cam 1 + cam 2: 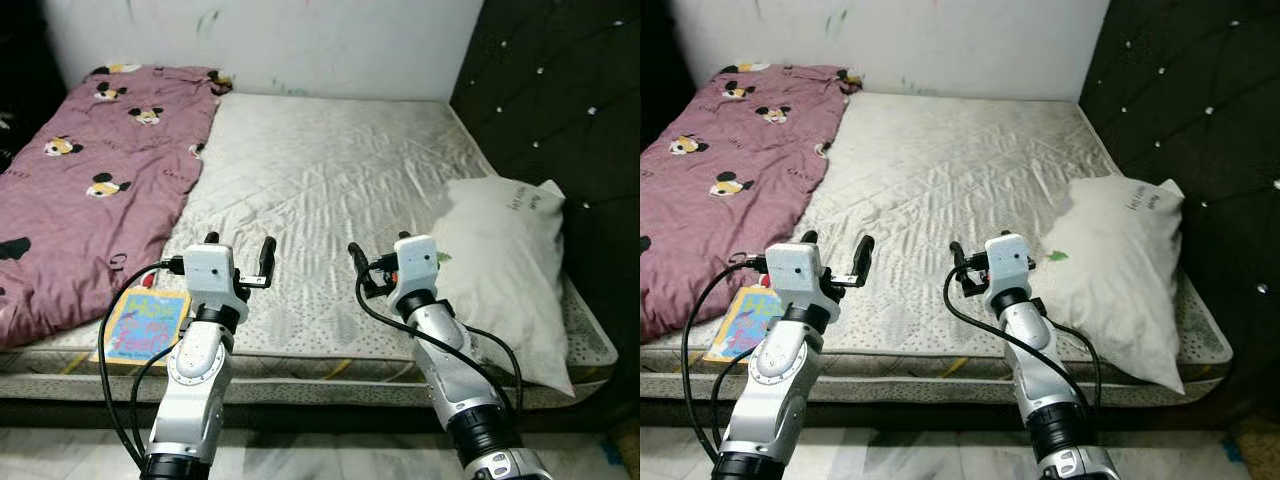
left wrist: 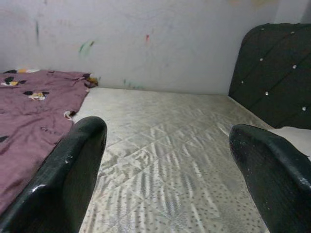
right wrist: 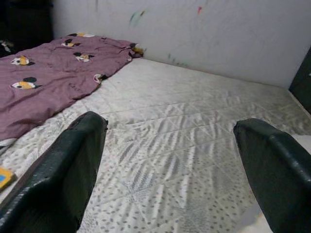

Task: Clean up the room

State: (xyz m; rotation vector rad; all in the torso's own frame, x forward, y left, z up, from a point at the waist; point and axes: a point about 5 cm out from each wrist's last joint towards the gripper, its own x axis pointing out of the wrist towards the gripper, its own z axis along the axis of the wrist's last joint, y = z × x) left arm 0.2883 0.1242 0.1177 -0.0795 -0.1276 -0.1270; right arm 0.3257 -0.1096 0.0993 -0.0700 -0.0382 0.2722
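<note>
A purple blanket (image 1: 90,170) printed with cartoon mice lies spread over the left side of a white quilted mattress (image 1: 320,170). A white pillow (image 1: 505,260) rests at the mattress's right edge, overhanging the front corner. A colourful children's book (image 1: 147,325) lies flat at the front left edge, beside the blanket. My left gripper (image 1: 240,248) hovers open over the front of the mattress, just right of the book, with nothing between its fingers (image 2: 73,165). My right gripper (image 1: 380,250) stands open and empty too, close to the pillow's left side.
A dark tufted headboard (image 1: 560,100) runs along the right side of the bed. A white wall (image 1: 300,40) with paint smudges closes the far side. Pale tiled floor (image 1: 320,455) lies in front of the bed frame.
</note>
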